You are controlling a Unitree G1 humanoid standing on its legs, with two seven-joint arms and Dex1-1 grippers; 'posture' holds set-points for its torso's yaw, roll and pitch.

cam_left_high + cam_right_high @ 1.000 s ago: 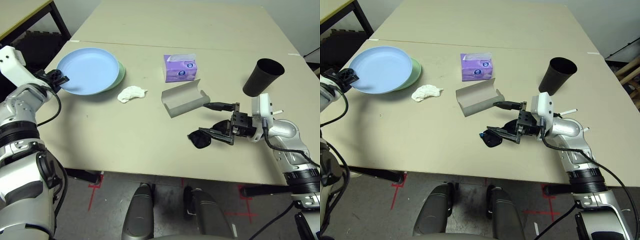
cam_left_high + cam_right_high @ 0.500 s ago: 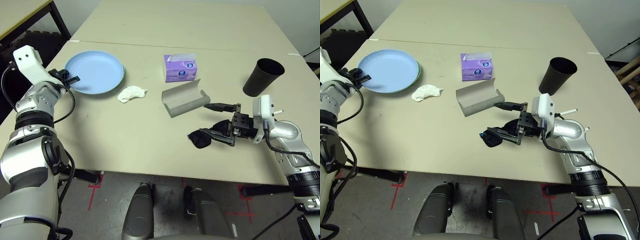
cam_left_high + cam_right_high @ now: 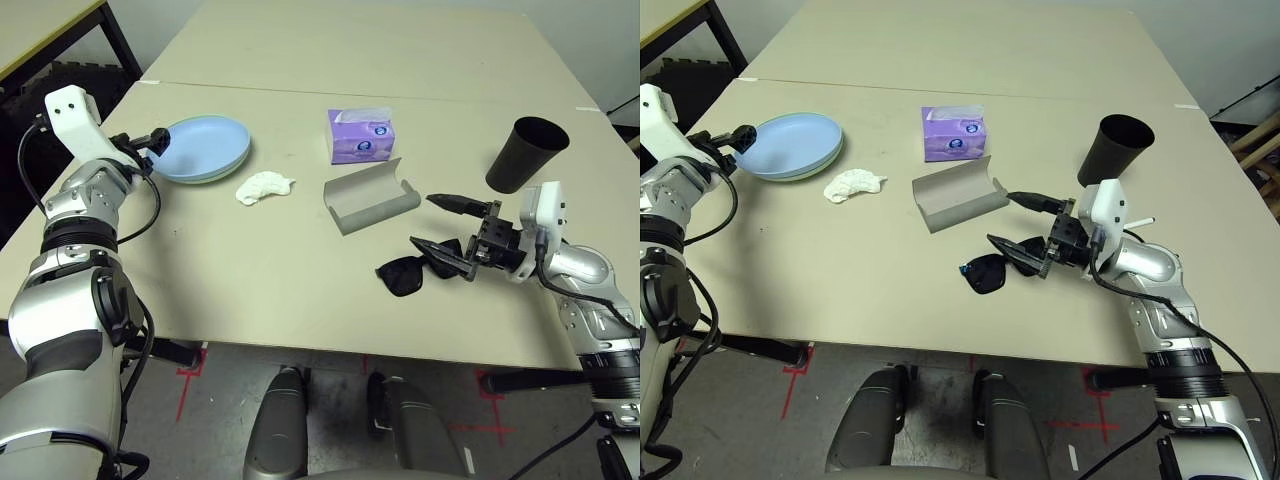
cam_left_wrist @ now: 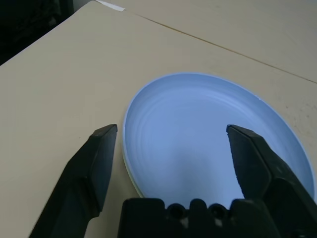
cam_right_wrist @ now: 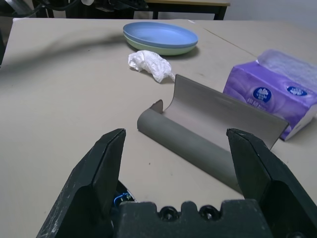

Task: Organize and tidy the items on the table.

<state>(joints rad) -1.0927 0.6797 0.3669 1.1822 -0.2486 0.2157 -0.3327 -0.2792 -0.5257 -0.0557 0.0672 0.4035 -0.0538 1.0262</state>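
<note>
Blue plate (image 3: 205, 147) is now lying stacked on green plate (image 5: 174, 48) at far left of table (image 3: 250, 260); earlier it was being carried, tilted. Left gripper (image 3: 155, 140) is standing released, fingers wide, just off the rim. Right gripper (image 3: 447, 222) is hanging open, shifted right, near sunglasses (image 3: 415, 270). Case (image 3: 368, 196), tissue (image 3: 264, 186), box (image 3: 359, 136), cup (image 3: 524, 153) are sitting unchanged.

Even, bright overhead light falls on the cream counter (image 3: 300, 250) with soft, short shadows under the things and no strong glare; the head views are sharp throughout; in the wrist views the near black fingers (image 4: 94, 168) are slightly soft, and the far counter blurs a little.
</note>
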